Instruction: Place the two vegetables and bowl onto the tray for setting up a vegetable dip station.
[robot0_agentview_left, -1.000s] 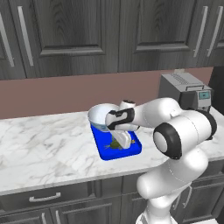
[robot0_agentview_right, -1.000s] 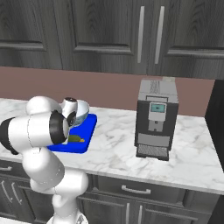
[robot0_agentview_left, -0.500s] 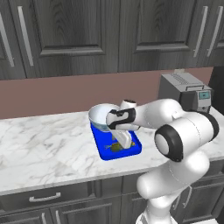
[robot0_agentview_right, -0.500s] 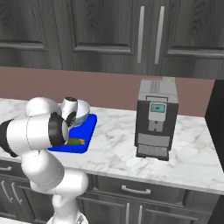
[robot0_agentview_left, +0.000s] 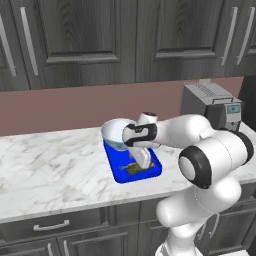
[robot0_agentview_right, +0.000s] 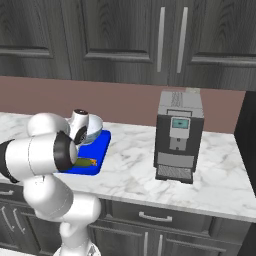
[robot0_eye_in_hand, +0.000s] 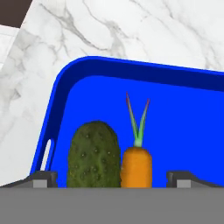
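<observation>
The bright blue tray (robot0_agentview_left: 150, 170) (robot0_agentview_right: 98, 148) (robot0_eye_in_hand: 183, 118) lies on the marble counter. A stubby dark green cucumber (robot0_eye_in_hand: 94, 155) and a small orange carrot (robot0_eye_in_hand: 136, 165) with a green tip lie side by side on it, touching; they also show as the vegetables (robot0_agentview_left: 133, 168) (robot0_agentview_right: 86, 162) near the tray's front end. The pale blue bowl (robot0_agentview_left: 115, 133) (robot0_agentview_right: 92, 127) stands at the tray's far end. My gripper (robot0_agentview_left: 143, 160) (robot0_eye_in_hand: 113, 179) hangs just above the two vegetables, open, its fingertips (robot0_eye_in_hand: 43, 178) wide apart on either side of them and holding nothing.
A grey coffee machine (robot0_agentview_left: 212, 107) (robot0_agentview_right: 178, 136) stands on the counter to the right of the tray. Dark cabinets hang above the brown backsplash. Bare marble counter (robot0_agentview_left: 50, 165) stretches to the left of the tray and between tray and machine.
</observation>
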